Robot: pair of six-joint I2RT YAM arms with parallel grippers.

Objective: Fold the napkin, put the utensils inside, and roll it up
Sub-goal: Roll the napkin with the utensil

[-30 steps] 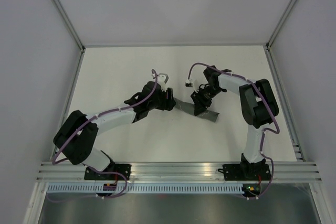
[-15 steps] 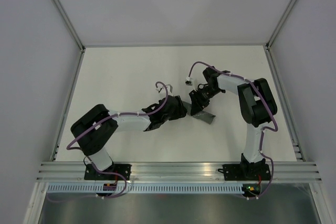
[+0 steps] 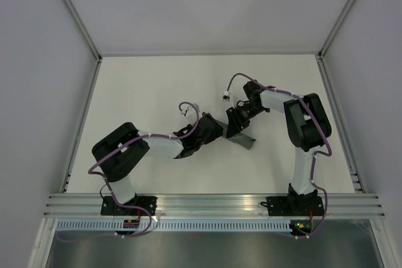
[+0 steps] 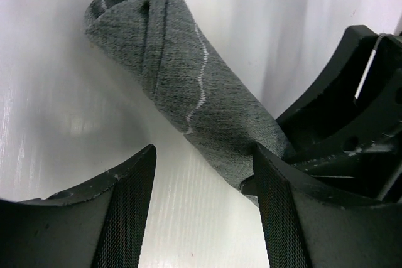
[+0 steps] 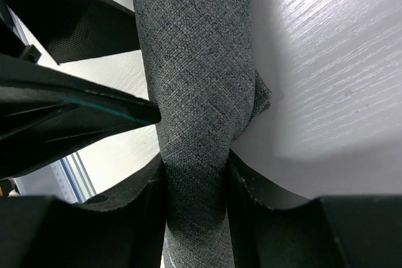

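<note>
So the white bench (image 3: 144,86) takes up most of the top view, and both arms reach in toward its middle, the left arm (image 3: 157,145) lying low and long, the right arm (image 3: 304,120) bent back at the elbow. The napkin (image 4: 182,73) is rolled into a tight grey tube lying flat on the bench right between the 2 wrists, hem stitching running down its side. The right tool (image 5: 196,167) is clamped on the roll, 1 finger on each side and the cloth pinched narrower where they press. The left tool (image 4: 204,155) is spread wide and gripping nothing; the roll's end runs in beside 1 finger, and the gap between the fingers shows mostly bare bench.
</note>
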